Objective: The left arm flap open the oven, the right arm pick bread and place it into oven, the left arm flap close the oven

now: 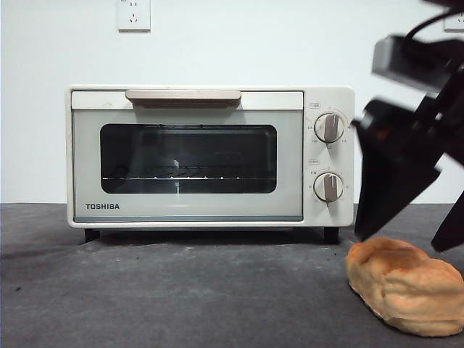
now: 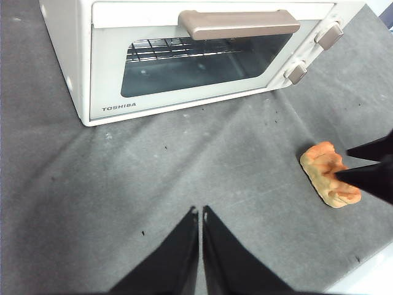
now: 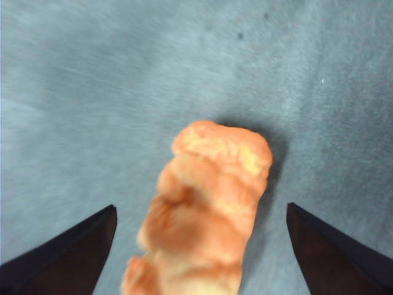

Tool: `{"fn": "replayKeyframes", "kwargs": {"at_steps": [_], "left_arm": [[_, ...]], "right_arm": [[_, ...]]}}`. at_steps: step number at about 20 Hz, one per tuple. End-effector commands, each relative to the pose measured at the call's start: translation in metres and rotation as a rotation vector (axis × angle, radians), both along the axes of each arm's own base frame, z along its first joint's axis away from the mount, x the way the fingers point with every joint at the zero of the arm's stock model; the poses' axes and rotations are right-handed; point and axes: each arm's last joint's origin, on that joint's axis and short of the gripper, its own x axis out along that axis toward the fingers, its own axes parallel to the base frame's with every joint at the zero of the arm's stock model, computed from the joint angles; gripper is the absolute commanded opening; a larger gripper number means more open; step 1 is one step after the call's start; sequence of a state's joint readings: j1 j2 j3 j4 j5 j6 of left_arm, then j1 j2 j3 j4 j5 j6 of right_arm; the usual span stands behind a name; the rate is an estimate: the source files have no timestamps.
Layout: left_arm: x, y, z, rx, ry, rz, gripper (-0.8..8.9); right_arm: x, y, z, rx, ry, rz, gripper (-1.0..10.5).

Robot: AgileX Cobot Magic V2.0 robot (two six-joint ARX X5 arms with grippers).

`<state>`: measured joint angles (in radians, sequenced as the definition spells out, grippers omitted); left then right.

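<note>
Two fingers of right gripper (image 3: 199,246) spread wide, straddling bread (image 3: 206,215) on table (image 1: 181,290) beside closed oven (image 1: 188,156); left gripper (image 2: 201,224) fingers pressed together, well short of handle (image 2: 239,23). Lower squarely, centre loaf between fingers, close gently to avoid crushing. Confirm door down before carrying across.

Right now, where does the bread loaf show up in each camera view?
Front view: bread loaf at lower right on the table, under the right gripper.
Left wrist view: loaf at the right side, the right gripper's fingers over it.
Right wrist view: loaf centred between the open fingers.
Shared landmark: the Toshiba oven, door closed, in front and left wrist views.
</note>
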<state>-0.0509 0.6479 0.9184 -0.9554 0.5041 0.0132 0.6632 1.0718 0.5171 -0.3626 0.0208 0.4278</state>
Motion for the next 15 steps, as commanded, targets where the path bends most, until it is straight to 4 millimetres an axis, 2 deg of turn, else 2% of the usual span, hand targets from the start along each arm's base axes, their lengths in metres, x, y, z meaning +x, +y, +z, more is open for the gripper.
{"fn": "replayKeyframes", "kwargs": {"at_steps": [1, 6, 11, 15], "left_arm": [[0.000, 0.000, 0.007, 0.004, -0.030, -0.014, 0.16], [0.000, 0.000, 0.007, 0.004, -0.030, -0.014, 0.16], [0.000, 0.000, 0.007, 0.004, -0.030, -0.014, 0.16], [0.000, 0.000, 0.007, 0.002, -0.033, -0.013, 0.16]], "right_arm": [[0.006, 0.008, -0.008, -0.006, 0.011, -0.006, 4.4], [0.012, 0.014, -0.022, -0.037, 0.045, -0.006, 4.3], [0.013, 0.015, -0.026, -0.048, 0.060, -0.006, 2.1], [0.013, 0.014, -0.023, -0.036, 0.055, 0.000, 1.9]]}}
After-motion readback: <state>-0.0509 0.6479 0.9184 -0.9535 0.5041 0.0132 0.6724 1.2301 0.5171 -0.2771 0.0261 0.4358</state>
